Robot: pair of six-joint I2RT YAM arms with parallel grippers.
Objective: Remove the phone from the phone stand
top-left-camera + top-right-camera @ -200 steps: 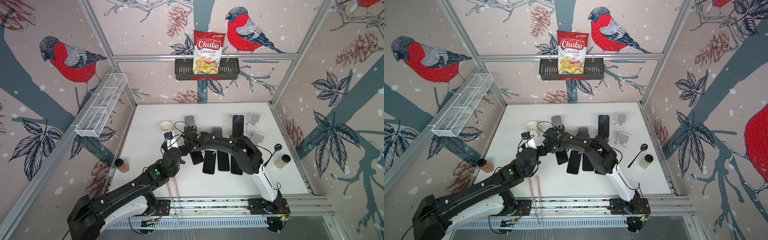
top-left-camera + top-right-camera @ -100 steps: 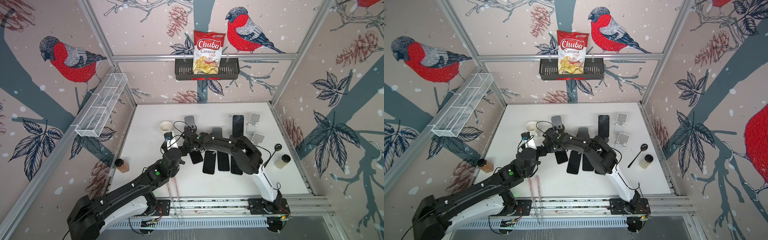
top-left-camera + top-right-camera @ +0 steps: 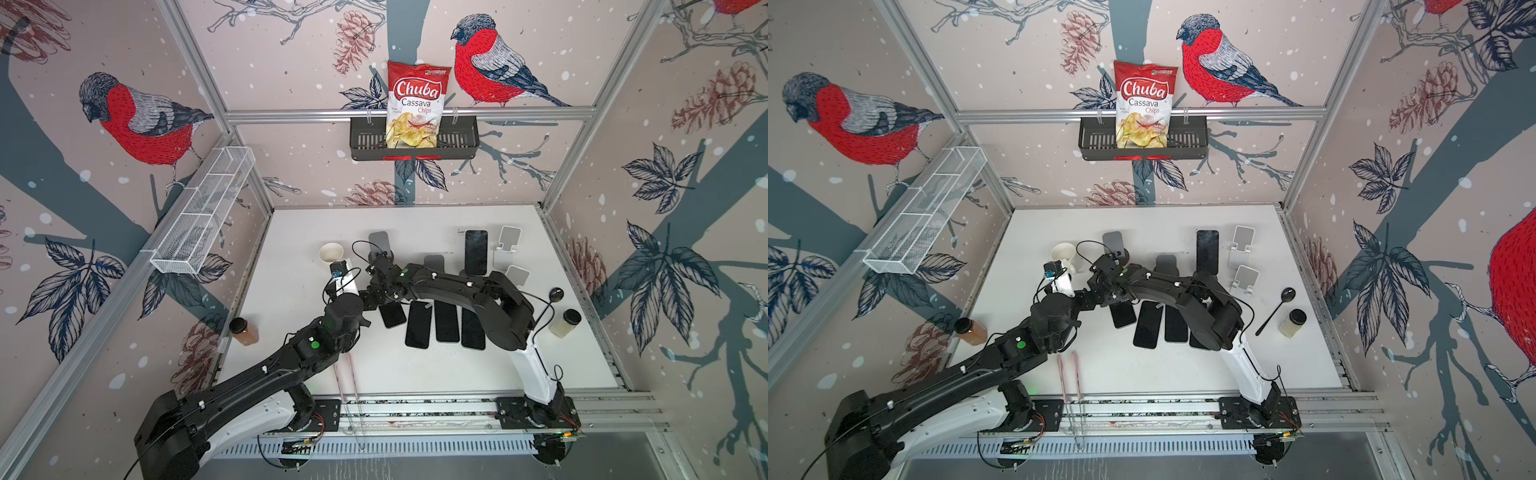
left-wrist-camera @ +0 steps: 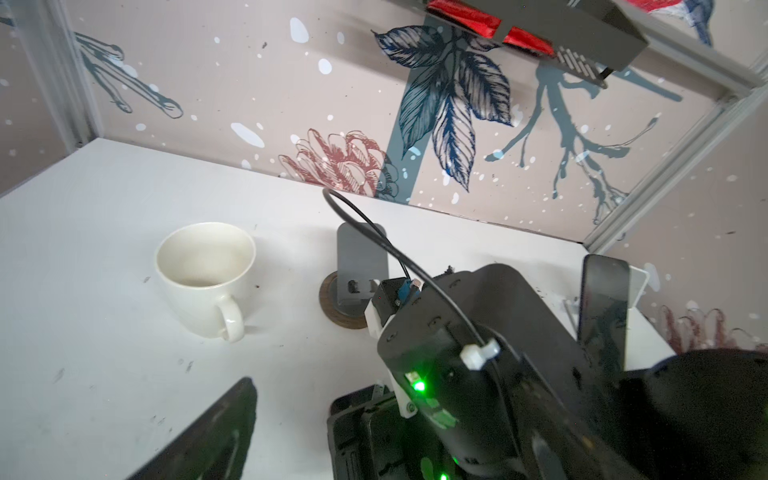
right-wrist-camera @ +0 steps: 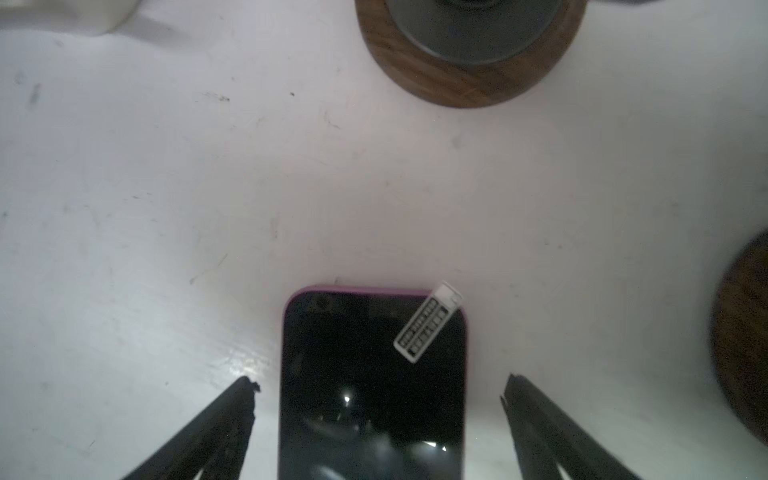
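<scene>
While the right gripper hangs with its jaws spread, the phone lies flat, screen up, on the table between the fingers, touching neither. Its long axis runs roughly from the front edge to the back edge. Its labelled end points at the wood-based stand nearer the back edge, with bare table between them. In both top views the phone lies left of the table's middle, leftmost in a row with three other phones. The left gripper, just beside it, is spread too and holds nothing.
</scene>
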